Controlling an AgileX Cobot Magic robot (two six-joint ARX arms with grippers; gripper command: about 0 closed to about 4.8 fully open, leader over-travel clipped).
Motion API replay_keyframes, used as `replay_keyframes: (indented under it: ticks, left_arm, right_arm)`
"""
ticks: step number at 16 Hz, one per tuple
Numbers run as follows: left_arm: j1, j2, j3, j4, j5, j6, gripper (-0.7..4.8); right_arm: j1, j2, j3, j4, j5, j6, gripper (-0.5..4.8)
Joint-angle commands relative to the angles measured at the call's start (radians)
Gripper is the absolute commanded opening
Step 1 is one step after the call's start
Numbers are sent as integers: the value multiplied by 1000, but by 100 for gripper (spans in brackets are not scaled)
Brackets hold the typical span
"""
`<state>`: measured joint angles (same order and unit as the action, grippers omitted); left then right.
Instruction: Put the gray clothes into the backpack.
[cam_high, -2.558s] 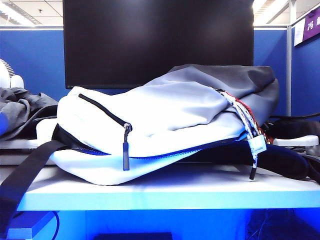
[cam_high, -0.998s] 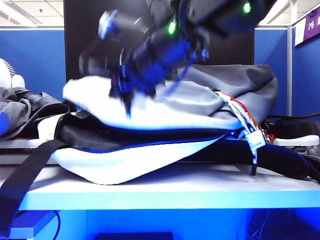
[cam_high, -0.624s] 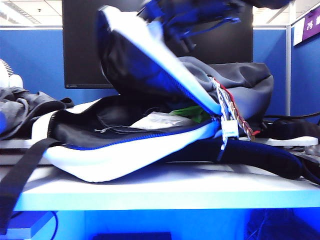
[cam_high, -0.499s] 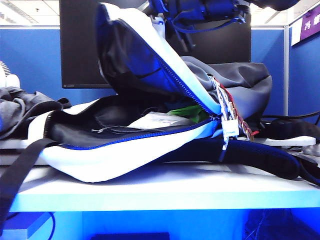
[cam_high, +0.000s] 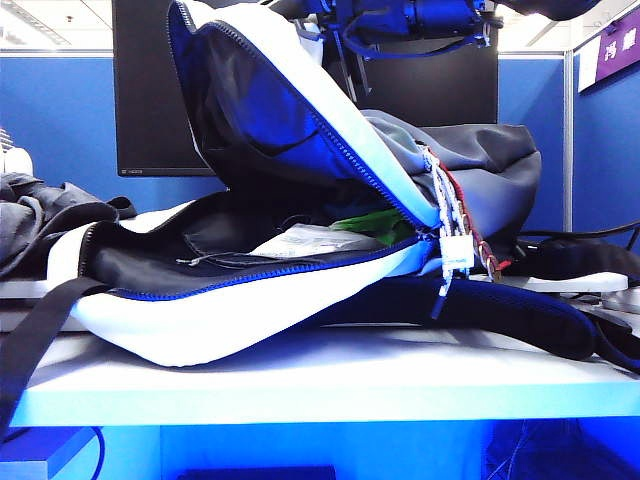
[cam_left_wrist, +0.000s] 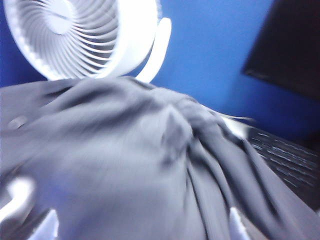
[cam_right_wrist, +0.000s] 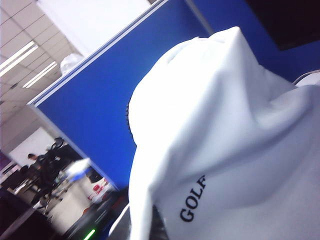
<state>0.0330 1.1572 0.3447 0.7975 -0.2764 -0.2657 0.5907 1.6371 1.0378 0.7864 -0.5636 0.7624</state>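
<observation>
The backpack (cam_high: 250, 310) lies on its side on the white table, light gray-white with a dark gray end (cam_high: 490, 165). Its top flap (cam_high: 270, 100) is lifted high, baring the dark lining and items inside. My right gripper (cam_high: 335, 40) is at the top of the exterior view, shut on the flap's edge. In the right wrist view (cam_right_wrist: 145, 227) the white flap (cam_right_wrist: 225, 140), printed GOLF, covers about half the frame. The gray clothes (cam_high: 45, 215) lie crumpled left of the backpack. My left gripper (cam_left_wrist: 142, 227) hovers open just over the gray clothes (cam_left_wrist: 125, 165), white fingertips (cam_left_wrist: 47, 227) spread wide.
A white fan (cam_left_wrist: 85, 35) stands behind the clothes. A dark monitor (cam_high: 150, 100) and blue partitions back the table. A black strap (cam_high: 40, 330) hangs over the table's front left edge. A white braided cord with a tag (cam_high: 452, 240) dangles at the backpack's right.
My right gripper has pulled the flap from nearly flat to high up, opening the backpack wide. In the last half second the flap has risen a little more.
</observation>
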Motion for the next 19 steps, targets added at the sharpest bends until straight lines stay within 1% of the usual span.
replay_keyframes:
  ticks: [1, 2, 3, 4, 5, 6, 7, 8, 9, 10, 11, 12, 14, 15, 17, 19]
  left_arm:
    - [1, 214, 194, 29, -159, -3, 479]
    - [1, 270, 255, 26, -235, -4, 479]
    - [4, 322, 307, 21, -270, -4, 479]
    - [18, 373, 359, -11, -262, -5, 479]
    - [23, 431, 411, -55, -258, -30, 479]
    - [29, 490, 455, -91, -253, -77, 479]
    - [34, 533, 480, -95, -230, -106, 479]
    - [41, 587, 510, -94, -187, -117, 479]
    - [50, 661, 554, -94, -153, -139, 479]
    - [52, 696, 573, -93, -107, -165, 479]
    - [52, 719, 585, -93, -80, -182, 380]
    - [52, 747, 603, -93, -26, -182, -19]
    - [52, 757, 607, -94, 117, -179, -5]
    - [52, 752, 606, -85, 205, -179, -5]
    - [52, 714, 606, -81, 325, -180, -5]
    - [52, 574, 606, -95, 480, -165, -5]
  right_arm:
    - [5, -41, 13, 79, -63, 4, -1]
    - [5, -53, 13, 80, -66, 5, -1]
    - [5, -61, 13, 84, -66, 5, -1]
    - [5, -68, 13, 86, -66, 5, -1]
    - [5, -72, 13, 85, -64, 5, -1]
    - [5, -75, 13, 86, -64, 5, -1]
    - [5, -75, 13, 86, -64, 5, -1]
    - [5, -75, 13, 85, -64, 5, -1]
    - [5, -75, 13, 85, -64, 5, -1]
    - [5, -75, 13, 85, -64, 5, -1]
    - [5, -75, 13, 81, -64, 5, -1]
    - [5, -75, 13, 80, -65, 5, -1]
    - [5, -75, 13, 77, -65, 5, -1]
    - [5, -75, 13, 79, -66, 5, -1]
    - [5, -75, 13, 79, -66, 5, -1]
    - [3, -76, 13, 86, -55, 2, -1]
